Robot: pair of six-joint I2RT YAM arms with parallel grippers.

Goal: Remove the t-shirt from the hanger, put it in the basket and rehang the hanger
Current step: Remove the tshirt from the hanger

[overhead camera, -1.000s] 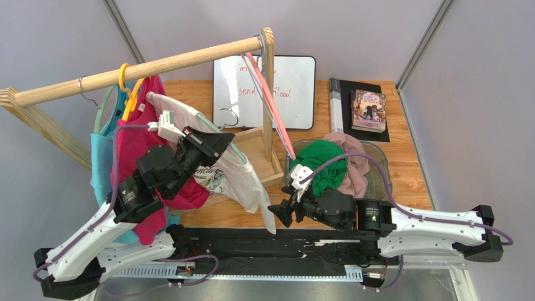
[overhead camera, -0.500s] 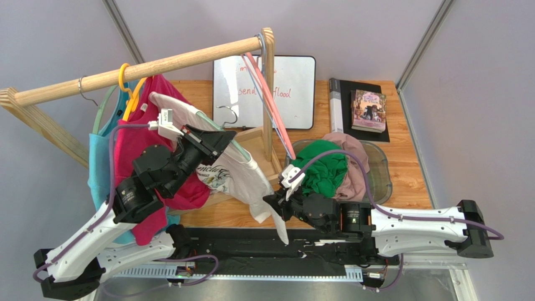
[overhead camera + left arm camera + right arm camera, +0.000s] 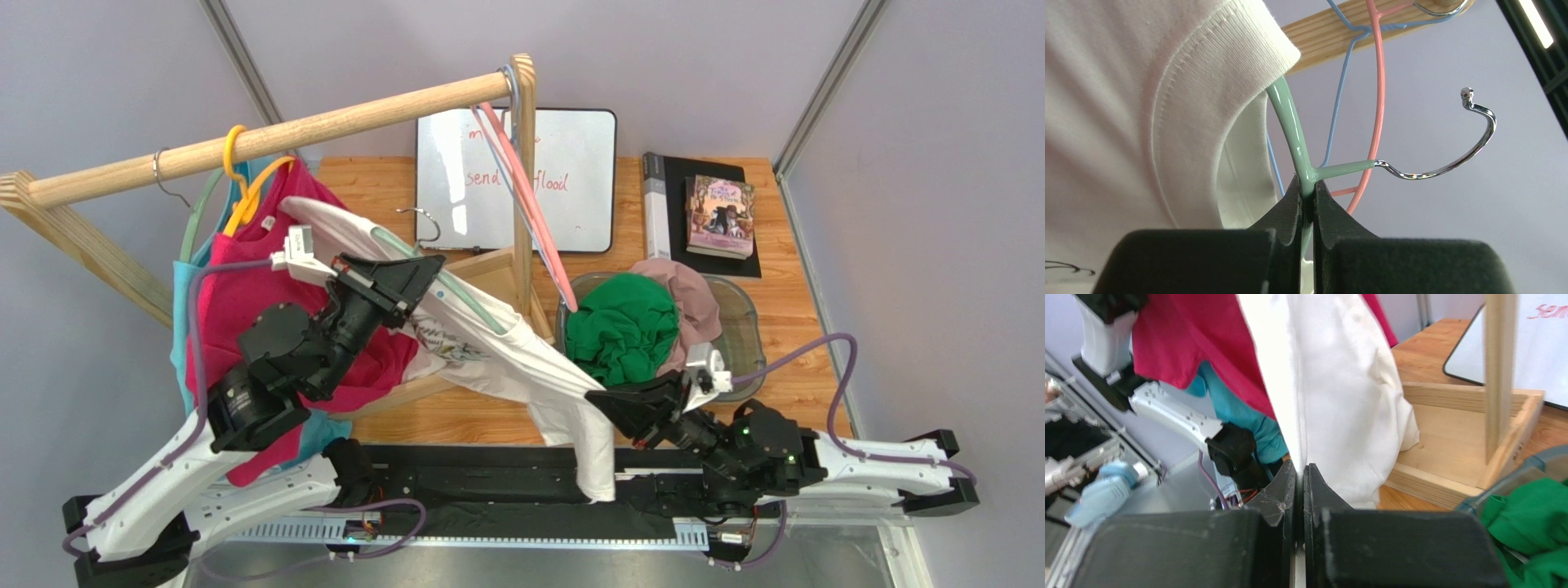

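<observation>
Mid-pull, stripping step. The left hand (image 3: 1306, 199) is clamped tight on the pale green hanger (image 3: 1289, 119), right at the junction under its metal hook (image 3: 1447, 160). The hook is free in the air, not on the wooden rail (image 3: 307, 129). The white t-shirt (image 3: 509, 361) is on the hanger: in the left wrist view the collar wraps one hanger shoulder. The body of the shirt runs as a taut diagonal from the left hand down to the right hand (image 3: 1299, 478). The right hand is closed, pinching the shirt's sleeve side between its fingers, low at the near edge of the surface (image 3: 368, 184). The loose end of the shirt hangs past it. The shirt is not off yet. Next move, as I judge it: the left hand keeps the hanger fixed or tips it so the covered shoulder points down the pull line. The right hand drags the cloth further away until the collar slips over that shoulder. Snag risk is the collar rib catching on the hanger arm. The red shirt (image 3: 252, 300) on the rail sits just behind the left arm. The bin (image 3: 742, 321) of clothes beside the right hand looks like the drop spot.
</observation>
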